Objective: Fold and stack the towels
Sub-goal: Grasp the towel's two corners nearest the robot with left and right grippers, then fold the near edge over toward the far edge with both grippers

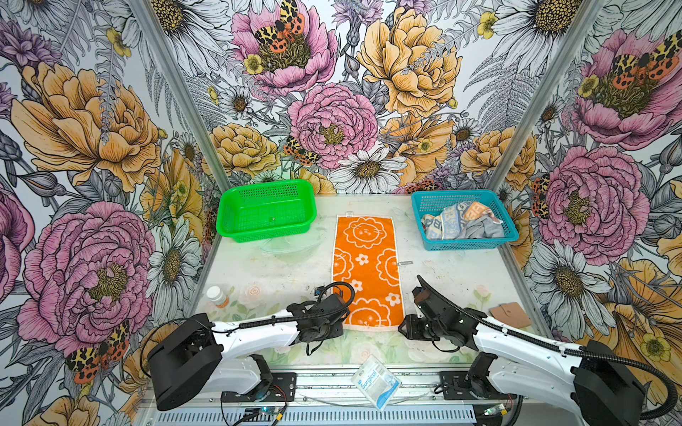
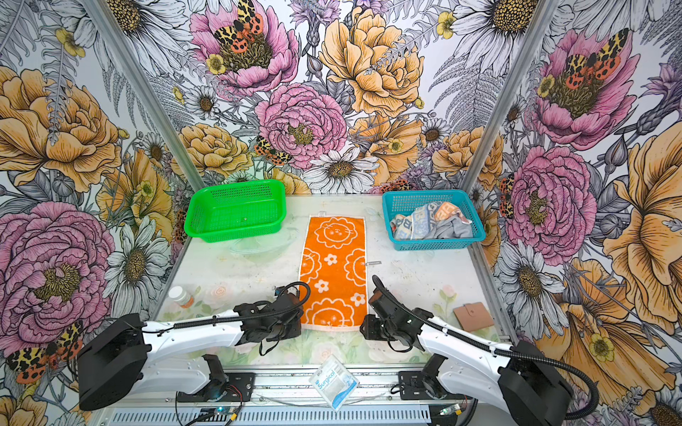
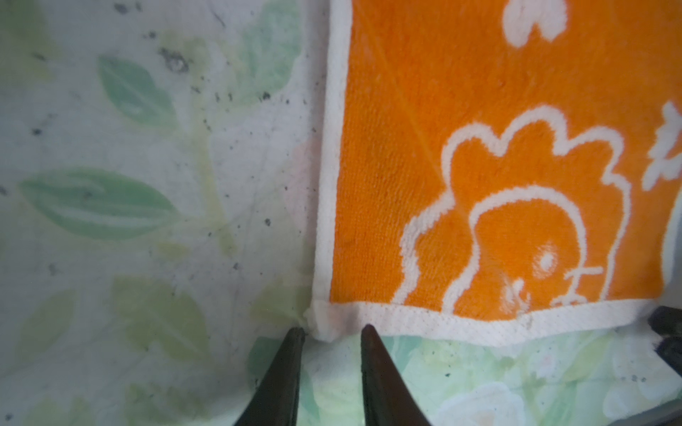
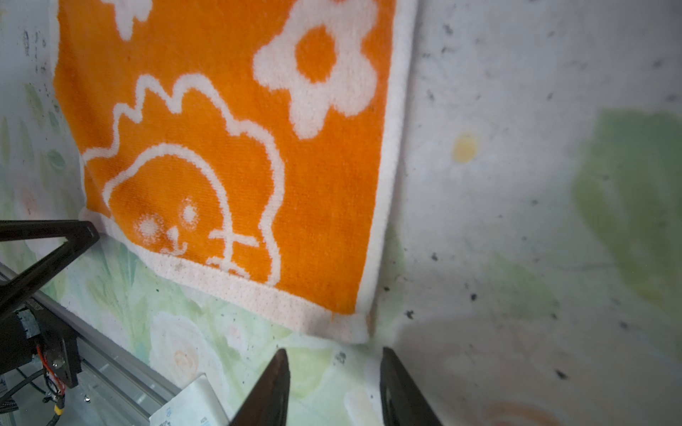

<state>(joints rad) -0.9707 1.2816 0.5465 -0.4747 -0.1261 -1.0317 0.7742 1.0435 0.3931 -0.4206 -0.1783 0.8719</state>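
packet (image 1: pixel 374 383): on the front rail, nearest of all, well apart from both pincers
left pincer (image 3: pixel 334 332): jaws a little apart, got hold of nothing; the orange towel's (image 3: pixel 479 166) near left corner sits right at the tips, in the mouth of the gap
right pincer (image 4: pixel 335 353): jaws a fair bit apart, nothing held either; the towel's near right corner lies just ahead of the gap
orange towel: flat in the middle of the bench (image 1: pixel 443 265), long side running away from the arms, near edge between the two pincers
bottle (image 1: pixel 216 295): left side of the bench
pouch (image 1: pixel 511 313): right side
green basket (image 1: pixel 265 233): far left
blue basket (image 1: pixel 468 243): far right, with the lettered towel (image 1: pixel 446 221) and grey towel (image 1: pixel 487 230) bunched up inside
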